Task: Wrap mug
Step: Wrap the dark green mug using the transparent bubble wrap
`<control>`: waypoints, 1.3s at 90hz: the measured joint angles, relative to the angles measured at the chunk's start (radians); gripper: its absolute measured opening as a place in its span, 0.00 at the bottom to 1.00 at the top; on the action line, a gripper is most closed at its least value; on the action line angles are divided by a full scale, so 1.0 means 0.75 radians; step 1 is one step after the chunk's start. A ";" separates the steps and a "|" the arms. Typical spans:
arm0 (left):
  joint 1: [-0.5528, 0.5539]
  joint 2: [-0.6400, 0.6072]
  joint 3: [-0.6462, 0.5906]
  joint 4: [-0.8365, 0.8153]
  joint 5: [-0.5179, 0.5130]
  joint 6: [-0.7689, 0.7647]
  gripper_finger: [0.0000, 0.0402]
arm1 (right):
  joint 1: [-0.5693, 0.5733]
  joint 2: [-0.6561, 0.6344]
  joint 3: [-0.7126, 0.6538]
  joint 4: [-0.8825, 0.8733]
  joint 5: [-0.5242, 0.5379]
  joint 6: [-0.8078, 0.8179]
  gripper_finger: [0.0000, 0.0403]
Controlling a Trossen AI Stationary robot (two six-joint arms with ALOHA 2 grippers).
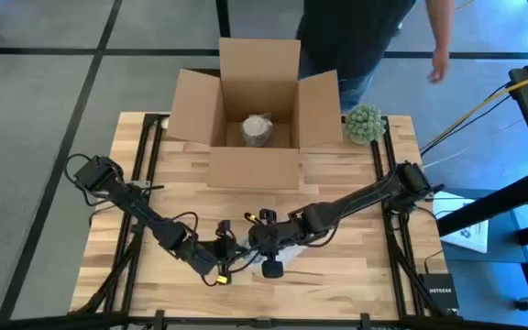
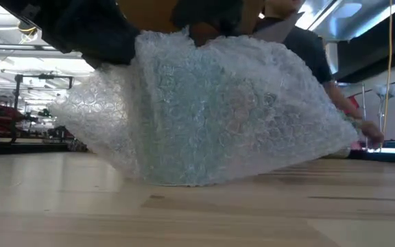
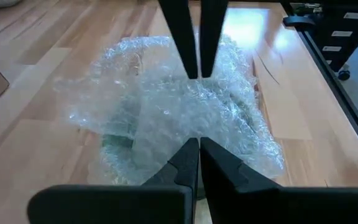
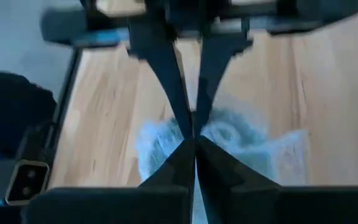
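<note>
The wooden tabletop [image 1: 337,275] carries an open cardboard box [image 1: 255,160] at the middle of its far edge, flaps spread, with a pale wrapped bundle [image 1: 258,130] inside; a person [image 1: 356,37] stands just beyond that edge. A green succulent plant [image 1: 365,123] sits near the far right corner. The near right and far left stretches of the tabletop lie bare — open room on both sides.

Both arms meet near the middle of the near edge. There the bubble wrap [image 2: 204,110] is heaped in a loose mound over the mug, which I cannot make out through it. The left gripper [image 3: 196,109] hangs just above the wrap, fingers drawn almost together. The right gripper [image 4: 194,134] hovers over it too, fingers closed to a point — touching the wrap or not, I cannot tell.

A small box [image 1: 440,291] beside the near right corner reads "NETGEAR".
</note>
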 joint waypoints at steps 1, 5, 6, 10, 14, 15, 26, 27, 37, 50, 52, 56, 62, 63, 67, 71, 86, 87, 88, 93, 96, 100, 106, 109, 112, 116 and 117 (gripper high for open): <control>0.000 0.000 0.000 0.000 -0.001 0.000 0.00 | 0.000 0.005 0.000 0.002 0.000 0.000 0.00; 0.000 0.000 0.000 0.000 -0.001 -0.002 0.00 | -0.001 0.036 -0.002 -0.016 0.006 0.000 0.00; 0.000 0.000 0.000 0.000 -0.001 -0.003 0.00 | -0.002 0.045 -0.003 -0.021 0.009 0.000 0.00; 0.000 0.000 0.000 0.000 -0.003 -0.004 0.00 | -0.006 0.078 -0.005 -0.032 0.013 0.000 0.00; 0.000 -0.001 -0.001 -0.003 -0.003 -0.004 0.00 | -0.009 0.105 -0.005 -0.036 0.013 0.001 0.00; -0.001 -0.001 -0.001 -0.003 -0.004 -0.003 0.00 | -0.009 0.111 -0.004 -0.037 0.013 0.001 0.00; 0.001 -0.001 -0.001 0.006 -0.007 -0.002 0.00 | -0.017 0.177 -0.001 -0.031 0.012 0.002 0.00; 0.001 -0.001 -0.001 0.005 -0.006 -0.003 0.00 | -0.017 0.181 0.001 -0.029 0.010 0.002 0.00; -0.001 -0.001 -0.001 0.003 -0.009 -0.004 0.00 | -0.017 0.194 0.003 -0.024 -0.004 0.006 0.00; -0.001 -0.001 -0.002 0.027 -0.007 0.005 0.00 | -0.017 0.197 -0.001 0.012 -0.008 0.008 0.00; -0.001 0.000 -0.002 0.031 -0.007 0.006 0.00 | -0.017 0.198 -0.001 0.021 -0.009 0.008 0.00; -0.001 0.000 -0.003 0.037 -0.004 0.011 0.00 | -0.017 0.200 -0.003 0.036 -0.012 0.009 0.00; -0.001 0.000 -0.003 0.044 -0.002 0.012 0.00 | -0.017 0.222 -0.002 0.067 -0.014 0.008 0.00; -0.001 0.000 -0.003 0.043 -0.003 0.012 0.00 | -0.017 0.223 -0.002 0.070 -0.015 0.008 0.00; -0.002 0.000 -0.003 0.043 -0.005 0.011 0.00 | -0.017 0.225 -0.002 0.078 -0.019 0.007 0.00; -0.001 0.000 -0.003 0.042 -0.006 0.011 0.00 | -0.017 0.239 -0.001 0.081 -0.026 0.006 0.00; 0.001 0.000 -0.002 0.021 -0.007 -0.008 0.00 | -0.017 0.235 -0.001 0.079 -0.035 0.007 0.00; 0.001 0.000 -0.002 0.020 -0.007 -0.010 0.00 | -0.017 0.233 -0.001 0.079 -0.036 0.007 0.00; 0.001 0.000 -0.002 0.020 -0.007 -0.011 0.00 | -0.017 0.230 -0.001 0.078 -0.037 0.007 0.00; 0.002 0.000 -0.001 0.016 -0.007 -0.016 0.00 | -0.017 0.219 -0.002 0.076 -0.043 0.009 0.00; 0.002 0.000 0.000 0.011 -0.007 -0.021 0.00 | -0.017 0.208 -0.005 0.072 -0.048 0.010 0.00; 0.005 0.000 0.000 0.008 -0.007 -0.024 0.00 | -0.017 0.195 -0.007 0.063 -0.052 0.015 0.00; 0.006 -0.001 0.000 0.004 -0.008 -0.025 0.00 | -0.018 0.166 -0.011 0.036 -0.059 0.017 0.00; 0.006 0.000 0.000 0.001 -0.010 -0.026 0.00 | -0.018 0.149 -0.011 0.030 -0.060 0.017 0.00; 0.006 -0.001 0.000 -0.002 -0.013 -0.028 0.00 | -0.018 0.130 -0.011 0.017 -0.061 0.017 0.00; 0.006 -0.001 0.000 -0.004 -0.014 -0.031 0.00 | -0.018 0.106 -0.011 0.000 -0.060 0.017 0.00; 0.006 -0.001 0.001 -0.004 -0.014 -0.031 0.00 | -0.018 0.101 -0.011 -0.004 -0.060 0.016 0.00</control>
